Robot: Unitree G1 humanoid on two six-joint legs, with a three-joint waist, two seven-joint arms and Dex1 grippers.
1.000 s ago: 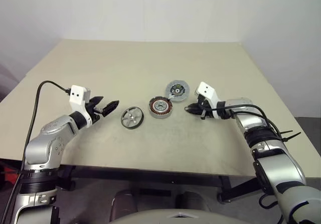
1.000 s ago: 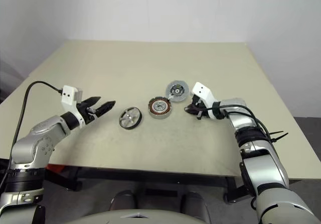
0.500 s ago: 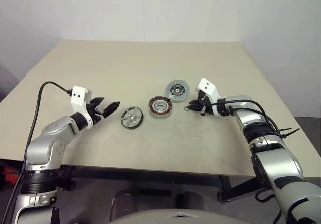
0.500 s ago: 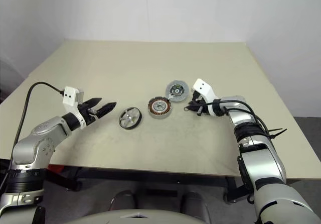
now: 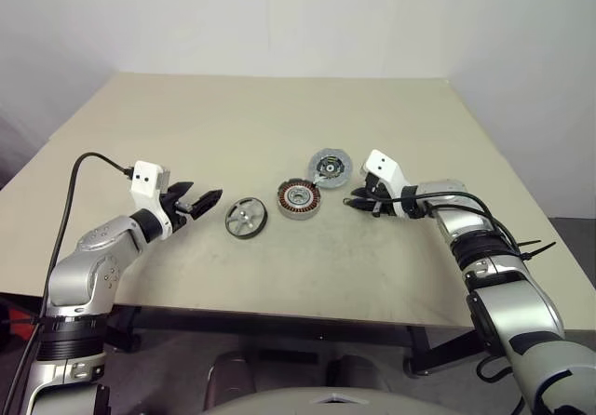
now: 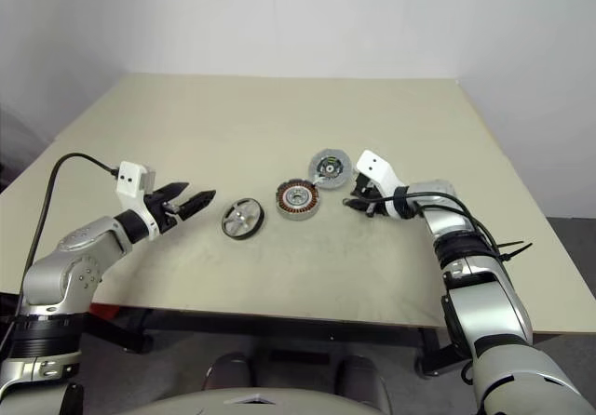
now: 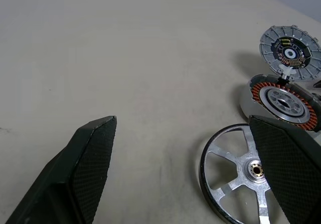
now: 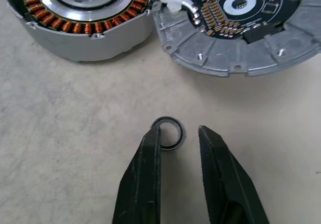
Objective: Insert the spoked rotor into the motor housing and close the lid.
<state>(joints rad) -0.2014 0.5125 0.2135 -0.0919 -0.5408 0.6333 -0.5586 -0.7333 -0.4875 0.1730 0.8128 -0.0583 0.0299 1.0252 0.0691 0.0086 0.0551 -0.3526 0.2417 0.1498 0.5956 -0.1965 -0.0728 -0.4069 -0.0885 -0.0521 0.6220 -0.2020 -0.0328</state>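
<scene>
Table (image 5: 279, 117), beige. Bore three round parts in a loose row near its middle.

Left gripper (image 5: 205, 192). Hovered just left of the parts with fingers spread wide, gripping nothing.

Right gripper (image 8: 178, 129). Pointed down at the tabletop right of the parts, fingers a narrow gap apart, nothing between them.

Motor housing (image 5: 299, 198), silver cup with copper windings. Sat middle of the row, centre vacant.

Lid (image 5: 330, 166), grey disc with dark circuit board. Lay face up just behind and right of the housing, joined by a short white lead.

Spoked rotor (image 5: 246, 218). Lay flat left of the housing, outside it.

Small dark ring (image 8: 179, 133). Lay on the table at the right fingertips.
</scene>
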